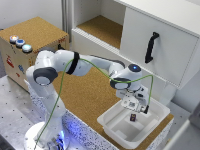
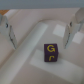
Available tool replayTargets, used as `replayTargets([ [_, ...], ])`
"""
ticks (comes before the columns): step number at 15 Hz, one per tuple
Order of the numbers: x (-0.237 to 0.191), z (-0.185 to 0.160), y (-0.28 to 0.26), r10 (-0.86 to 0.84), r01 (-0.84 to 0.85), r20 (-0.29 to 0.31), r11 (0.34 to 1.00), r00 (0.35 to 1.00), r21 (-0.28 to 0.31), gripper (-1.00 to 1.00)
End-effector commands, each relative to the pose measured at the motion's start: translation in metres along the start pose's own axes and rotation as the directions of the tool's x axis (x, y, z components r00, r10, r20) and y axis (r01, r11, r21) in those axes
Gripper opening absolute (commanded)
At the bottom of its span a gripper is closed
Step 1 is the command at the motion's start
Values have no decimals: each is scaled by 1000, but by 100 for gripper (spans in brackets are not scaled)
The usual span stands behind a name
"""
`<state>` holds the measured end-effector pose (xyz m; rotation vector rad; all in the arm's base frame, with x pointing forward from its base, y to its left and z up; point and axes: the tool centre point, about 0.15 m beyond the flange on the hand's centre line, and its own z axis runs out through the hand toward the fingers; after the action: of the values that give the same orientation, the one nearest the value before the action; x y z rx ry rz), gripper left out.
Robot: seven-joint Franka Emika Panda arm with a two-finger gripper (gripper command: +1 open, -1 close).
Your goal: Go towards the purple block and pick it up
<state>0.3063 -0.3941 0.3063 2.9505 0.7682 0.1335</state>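
The purple block (image 1: 133,117) is a tiny dark cube lying on the floor of the white tub (image 1: 113,127) at the exterior view's lower right. In the wrist view the block (image 2: 50,52) shows a yellow letter on its top face. My gripper (image 1: 135,110) hangs inside the tub's opening, just above the block. It is open and empty (image 2: 42,26). Its two fingers (image 2: 7,27) stand wide apart, with the block lying below and between them, and neither touches it.
The tub's walls (image 2: 35,35) stand well away from the block. A white cabinet with a black handle (image 1: 151,47) stands behind the tub. A cork-topped box with buttons (image 1: 30,36) is at the back left. A green cable (image 1: 95,65) runs along the arm over the cork table (image 1: 85,97).
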Motion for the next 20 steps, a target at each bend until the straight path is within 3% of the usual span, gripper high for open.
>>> replayTargets([
  [1,14,58,40,-134,135,-21,987,991,86,100],
  [3,25,76,44,-157,158,-10,985,987,66,100],
  [4,32,84,45,-163,163,-3,986,987,18,100],
  [10,65,111,41,-163,162,14,985,986,61,100],
  [15,48,92,52,-107,106,3,987,994,124,100],
  [20,26,96,39,-118,111,45,985,992,130,100],
])
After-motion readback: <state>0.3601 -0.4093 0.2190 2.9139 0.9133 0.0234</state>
